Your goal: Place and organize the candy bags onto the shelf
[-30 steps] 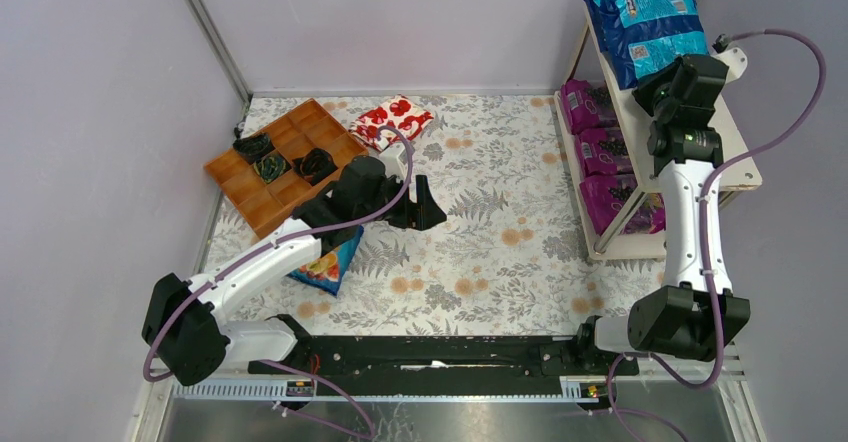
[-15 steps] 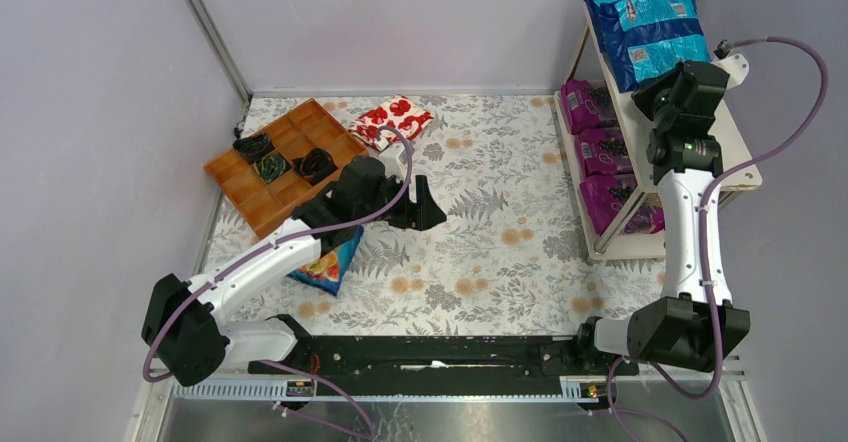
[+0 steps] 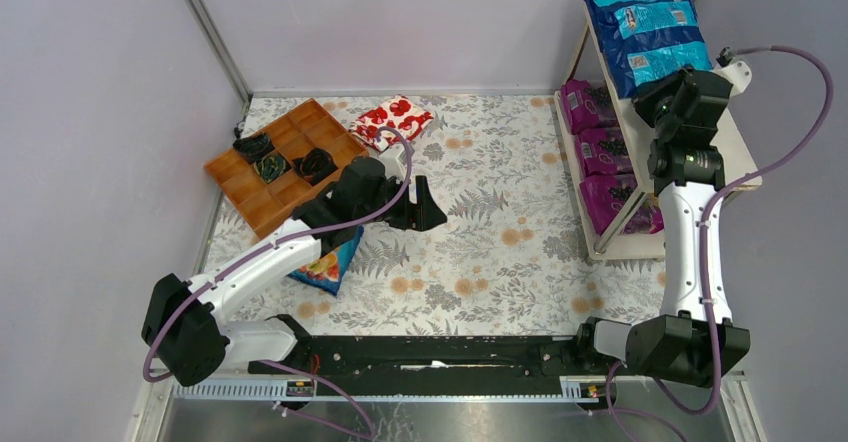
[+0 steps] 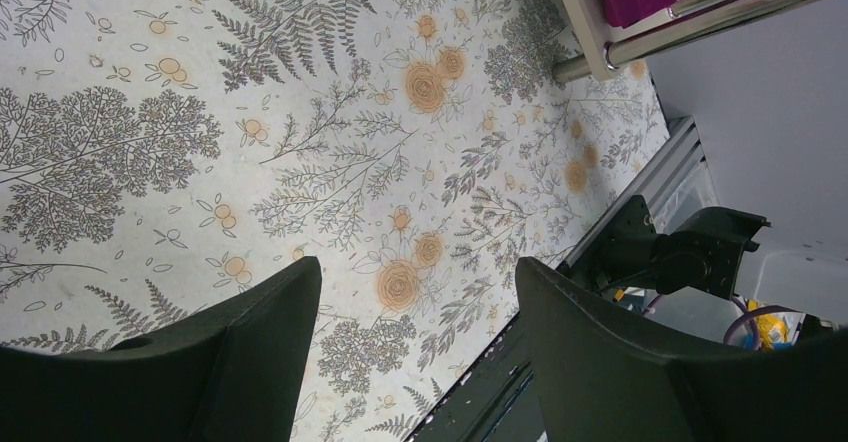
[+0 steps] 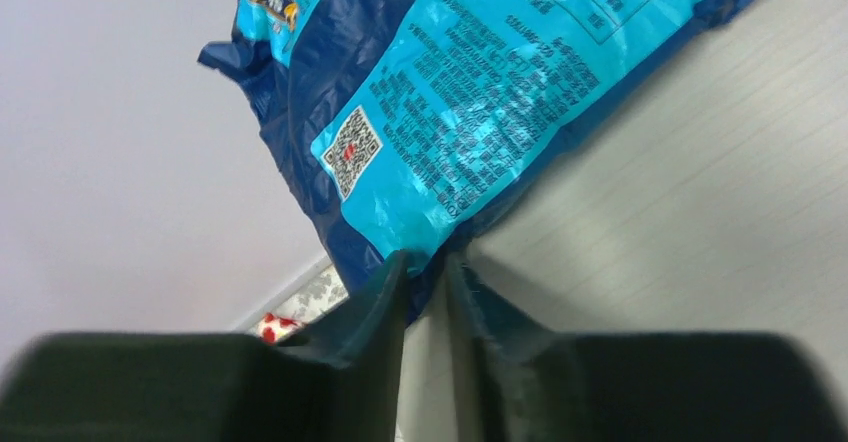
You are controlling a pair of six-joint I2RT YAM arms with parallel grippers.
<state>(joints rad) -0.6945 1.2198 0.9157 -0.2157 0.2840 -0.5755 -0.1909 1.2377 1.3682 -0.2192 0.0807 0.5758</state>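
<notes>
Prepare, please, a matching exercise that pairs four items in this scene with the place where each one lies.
Items
1. blue candy bags
2. purple candy bags
3. red-and-white flower packet
4. dark wrapped pieces

Places
A. in compartments of the brown tray
B. on the top board of the shelf
C. on the table, beside the tray's far corner
D. on the shelf's lower board

Pairs: 1-B, 2-D, 3-C, 4-A
</notes>
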